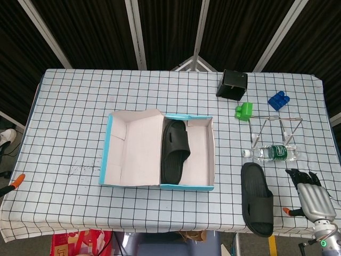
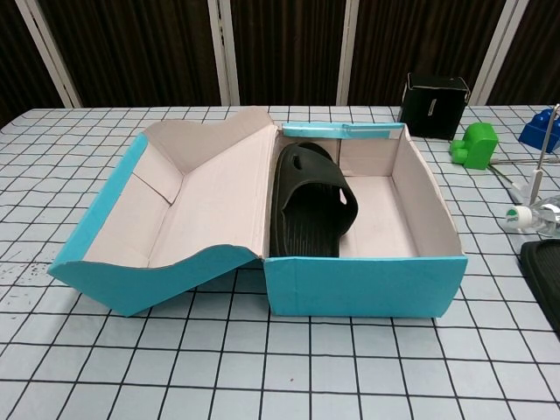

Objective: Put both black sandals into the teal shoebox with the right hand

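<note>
The teal shoebox (image 1: 186, 186) (image 2: 363, 284) lies open mid-table, its lid folded out to the left. One black sandal (image 1: 175, 151) (image 2: 313, 203) leans on its side against the box's left wall. The second black sandal (image 1: 256, 198) lies flat on the table to the right of the box; the chest view catches only its edge (image 2: 542, 271). My right hand (image 1: 311, 198) hovers at the near right table edge, right of that sandal and apart from it, fingers pointing away, holding nothing. The left hand is out of sight but for its thumb.
A black box (image 1: 232, 84) (image 2: 433, 103), a green block (image 1: 244, 111) (image 2: 473, 144) and a blue block (image 1: 277, 100) stand at the back right. A wire rack (image 1: 277, 127) and a lying water bottle (image 1: 274, 153) sit just beyond the loose sandal. The orange-tipped thumb of my left hand shows at the left edge.
</note>
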Robot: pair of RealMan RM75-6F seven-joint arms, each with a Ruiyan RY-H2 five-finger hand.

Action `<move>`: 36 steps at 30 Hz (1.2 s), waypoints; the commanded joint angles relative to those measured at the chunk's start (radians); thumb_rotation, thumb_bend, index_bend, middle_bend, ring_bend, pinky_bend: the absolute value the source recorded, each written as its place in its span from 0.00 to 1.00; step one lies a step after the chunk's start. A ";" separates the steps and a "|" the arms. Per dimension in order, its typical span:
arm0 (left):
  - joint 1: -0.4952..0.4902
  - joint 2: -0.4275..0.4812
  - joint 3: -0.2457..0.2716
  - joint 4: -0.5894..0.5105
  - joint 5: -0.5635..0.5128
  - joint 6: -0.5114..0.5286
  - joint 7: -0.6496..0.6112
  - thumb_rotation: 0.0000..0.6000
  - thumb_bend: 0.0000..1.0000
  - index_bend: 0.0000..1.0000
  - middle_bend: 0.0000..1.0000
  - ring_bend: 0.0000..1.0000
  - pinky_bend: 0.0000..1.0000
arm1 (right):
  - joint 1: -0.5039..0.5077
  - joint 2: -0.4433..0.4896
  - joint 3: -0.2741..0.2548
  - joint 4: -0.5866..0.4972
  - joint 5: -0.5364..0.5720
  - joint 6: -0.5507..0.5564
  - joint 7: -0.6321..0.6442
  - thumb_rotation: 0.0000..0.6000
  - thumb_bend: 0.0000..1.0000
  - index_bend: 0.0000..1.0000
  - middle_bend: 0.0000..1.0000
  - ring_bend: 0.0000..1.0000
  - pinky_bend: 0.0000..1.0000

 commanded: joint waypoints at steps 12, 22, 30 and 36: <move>0.001 0.001 0.000 -0.003 -0.003 -0.005 0.004 1.00 0.20 0.14 0.00 0.00 0.08 | -0.071 -0.161 -0.059 0.122 -0.047 -0.032 -0.001 1.00 0.11 0.12 0.10 0.10 0.00; 0.001 0.000 -0.003 -0.004 -0.010 -0.007 0.006 1.00 0.20 0.14 0.00 0.00 0.08 | -0.087 -0.219 -0.060 0.160 -0.057 -0.038 -0.024 1.00 0.11 0.12 0.10 0.10 0.00; 0.002 -0.002 -0.004 -0.006 -0.011 -0.005 0.010 1.00 0.20 0.14 0.00 0.00 0.08 | -0.084 -0.256 -0.046 0.178 -0.055 -0.053 -0.028 1.00 0.11 0.12 0.10 0.10 0.00; 0.002 -0.002 -0.006 -0.007 -0.018 -0.010 0.010 1.00 0.20 0.14 0.00 0.00 0.08 | -0.086 -0.276 -0.039 0.191 -0.057 -0.047 -0.049 1.00 0.10 0.12 0.10 0.10 0.00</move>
